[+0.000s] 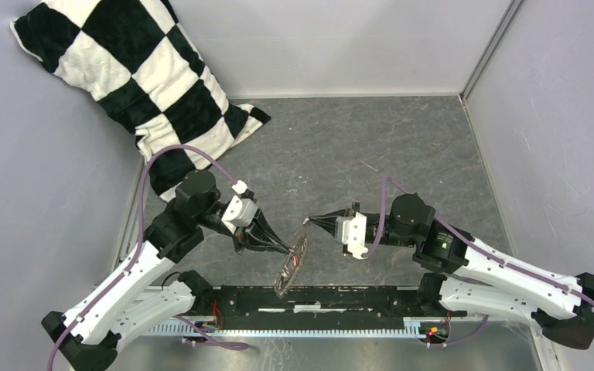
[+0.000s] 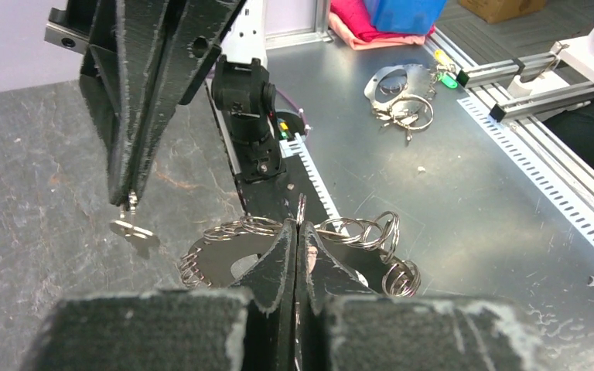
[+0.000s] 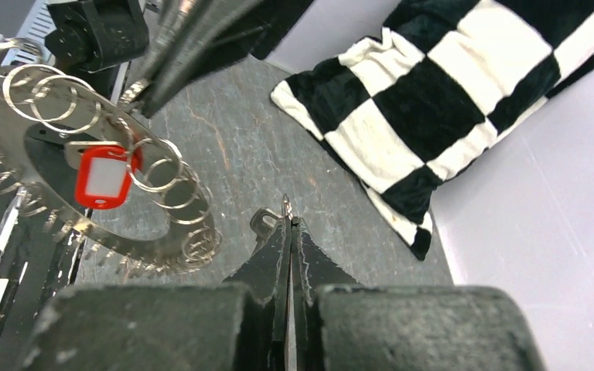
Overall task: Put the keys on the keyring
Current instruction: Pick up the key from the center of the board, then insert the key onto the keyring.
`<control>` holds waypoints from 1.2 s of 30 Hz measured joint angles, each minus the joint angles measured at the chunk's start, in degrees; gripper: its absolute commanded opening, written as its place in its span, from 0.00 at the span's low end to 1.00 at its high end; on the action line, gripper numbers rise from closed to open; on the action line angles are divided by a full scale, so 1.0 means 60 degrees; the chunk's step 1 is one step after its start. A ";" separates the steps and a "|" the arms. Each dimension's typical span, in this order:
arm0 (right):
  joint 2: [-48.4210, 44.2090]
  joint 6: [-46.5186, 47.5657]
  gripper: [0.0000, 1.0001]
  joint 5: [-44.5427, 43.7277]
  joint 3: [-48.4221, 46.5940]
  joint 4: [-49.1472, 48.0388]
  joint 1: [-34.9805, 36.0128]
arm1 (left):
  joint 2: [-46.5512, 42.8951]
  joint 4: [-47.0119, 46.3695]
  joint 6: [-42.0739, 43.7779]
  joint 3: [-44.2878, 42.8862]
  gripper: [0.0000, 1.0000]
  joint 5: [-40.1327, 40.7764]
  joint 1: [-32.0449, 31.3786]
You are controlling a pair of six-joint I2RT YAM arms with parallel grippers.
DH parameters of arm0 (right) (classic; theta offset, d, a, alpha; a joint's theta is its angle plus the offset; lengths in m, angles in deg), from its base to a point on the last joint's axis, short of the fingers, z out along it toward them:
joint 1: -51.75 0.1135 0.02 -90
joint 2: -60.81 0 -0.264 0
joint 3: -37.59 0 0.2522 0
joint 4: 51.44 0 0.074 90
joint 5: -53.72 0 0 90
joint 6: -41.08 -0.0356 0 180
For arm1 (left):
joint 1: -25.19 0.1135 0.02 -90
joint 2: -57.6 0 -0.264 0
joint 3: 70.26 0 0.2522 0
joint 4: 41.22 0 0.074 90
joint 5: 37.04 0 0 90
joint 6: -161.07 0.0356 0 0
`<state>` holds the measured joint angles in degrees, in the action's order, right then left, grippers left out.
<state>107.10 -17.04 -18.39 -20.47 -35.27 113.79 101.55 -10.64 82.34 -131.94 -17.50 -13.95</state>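
Nearest the arm bases, the left gripper (image 1: 285, 249) is pinching its fingers tight on one ring at the top edge of the keyring (image 1: 291, 267), which is hanging tilted on edge over the near part of the grey table (image 1: 371, 139), its red tag (image 3: 103, 179) facing the right arm. Just beyond it, the right gripper (image 1: 310, 222) is clamping the tiny key (image 2: 135, 234) at its fingertips, close to the rings but apart from them. A black-and-white checkered blanket (image 1: 135, 69) is lying in the far left corner.
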 measured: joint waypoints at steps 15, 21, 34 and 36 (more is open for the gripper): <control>-0.0280 0.1100 0.01 -0.1169 -0.0732 0.1708 0.1402 | 0.0481 -0.2830 -0.2903 -0.0026 0.02 -0.0004 0.0000; -0.0801 0.1341 0.00 -0.1610 -0.0849 0.1949 0.1413 | 0.0550 -0.3060 -0.3555 -0.0022 0.02 0.0273 0.0018; -0.1217 0.1512 0.00 -0.2102 -0.1668 0.2648 0.1413 | 0.0729 -0.3100 -0.3716 0.0102 0.02 0.0521 0.0175; -0.1279 0.1523 0.00 -0.2240 -0.1796 0.2721 0.1413 | 0.0743 -0.3009 -0.3697 0.0109 0.02 0.0474 0.0189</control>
<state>99.42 -7.90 -31.84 -31.24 -18.94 122.27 106.00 -28.69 60.15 -131.29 -14.65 -12.81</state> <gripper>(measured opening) 0.011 0.032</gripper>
